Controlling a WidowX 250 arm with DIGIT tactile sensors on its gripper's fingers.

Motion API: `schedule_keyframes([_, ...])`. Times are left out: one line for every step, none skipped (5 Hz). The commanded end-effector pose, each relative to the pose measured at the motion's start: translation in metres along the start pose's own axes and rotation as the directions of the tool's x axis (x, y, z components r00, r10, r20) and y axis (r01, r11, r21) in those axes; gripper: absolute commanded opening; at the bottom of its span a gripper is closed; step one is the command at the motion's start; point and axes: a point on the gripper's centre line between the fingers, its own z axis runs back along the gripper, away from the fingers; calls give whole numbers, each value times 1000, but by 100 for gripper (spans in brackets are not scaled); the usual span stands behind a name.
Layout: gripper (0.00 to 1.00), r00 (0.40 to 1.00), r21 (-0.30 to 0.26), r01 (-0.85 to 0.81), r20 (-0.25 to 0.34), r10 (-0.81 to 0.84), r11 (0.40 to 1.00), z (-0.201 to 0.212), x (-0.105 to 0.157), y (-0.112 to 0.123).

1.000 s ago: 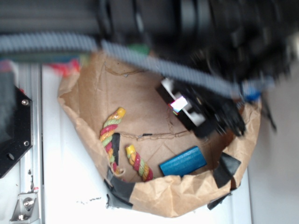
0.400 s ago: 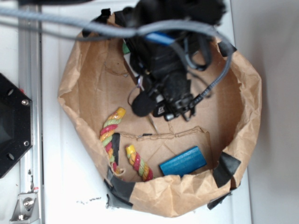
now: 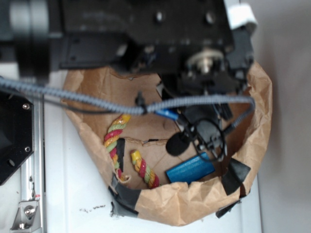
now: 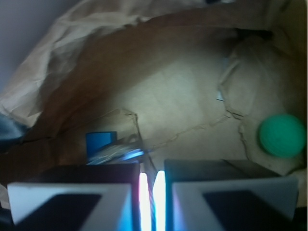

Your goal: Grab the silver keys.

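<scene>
In the wrist view the gripper [image 4: 151, 187] has its jaws nearly together, a thin gap between. The silver keys [image 4: 120, 153] lie just ahead-left on the paper bag's [image 4: 72, 72] floor, beside the blue block [image 4: 100, 142].

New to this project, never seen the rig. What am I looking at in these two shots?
It is a black robot arm reaching into a brown paper bin. The exterior view looks down from above. The wrist view comes from a camera mounted on the arm, looking past its claw. In the bin lie a striped rope toy, a blue block and a green ball. A shiny glint, likely the silver keys, sits just beyond the claw tips. The claw is nearly closed, and whether it pinches anything is unclear.
</scene>
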Motion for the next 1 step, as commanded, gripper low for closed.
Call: schedule_keyframes([0,997,-82,13,75,-7,997,6,1,10])
